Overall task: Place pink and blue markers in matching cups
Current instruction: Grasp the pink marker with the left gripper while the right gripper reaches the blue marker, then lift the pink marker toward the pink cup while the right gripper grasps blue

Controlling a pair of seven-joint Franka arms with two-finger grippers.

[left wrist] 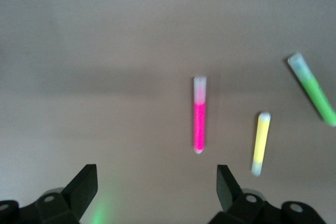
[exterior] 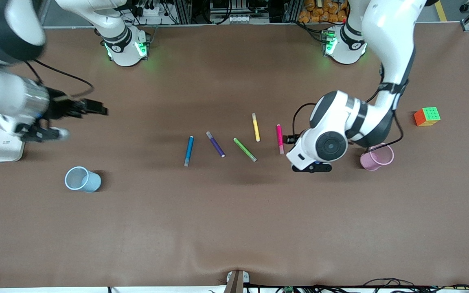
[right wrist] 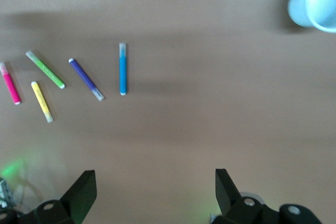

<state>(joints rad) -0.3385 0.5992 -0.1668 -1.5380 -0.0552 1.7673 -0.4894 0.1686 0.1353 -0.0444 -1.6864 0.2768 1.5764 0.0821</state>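
Seen from the front camera, five markers lie in a loose row on a brown table [exterior: 234, 228]: a blue marker [exterior: 189, 151] toward the right arm's end, then a purple marker [exterior: 215, 144], a green marker [exterior: 245, 149], a yellow marker [exterior: 255, 127] and a pink marker [exterior: 279, 139] toward the left arm's end. The blue cup [exterior: 82, 179] stands well apart from the row at the right arm's end, nearer the camera than the markers. The pink cup [exterior: 377, 156] sits at the left arm's end, partly hidden by the left arm, with a colourful puzzle cube [exterior: 427, 116] farther from the camera. The left gripper [exterior: 289, 139] hangs just beside the pink marker; the right gripper [exterior: 80, 119] hovers over bare table near a white box [exterior: 6, 147]. In the left wrist view, the left gripper [left wrist: 157, 184] has its fingers spread wide and empty above the pink marker [left wrist: 199, 121], with the yellow marker [left wrist: 260, 144] and green marker [left wrist: 313, 88] nearby. In the right wrist view, the right gripper [right wrist: 156, 187] is also spread wide and empty, well apart from the blue marker [right wrist: 122, 68] and the blue cup [right wrist: 313, 4]
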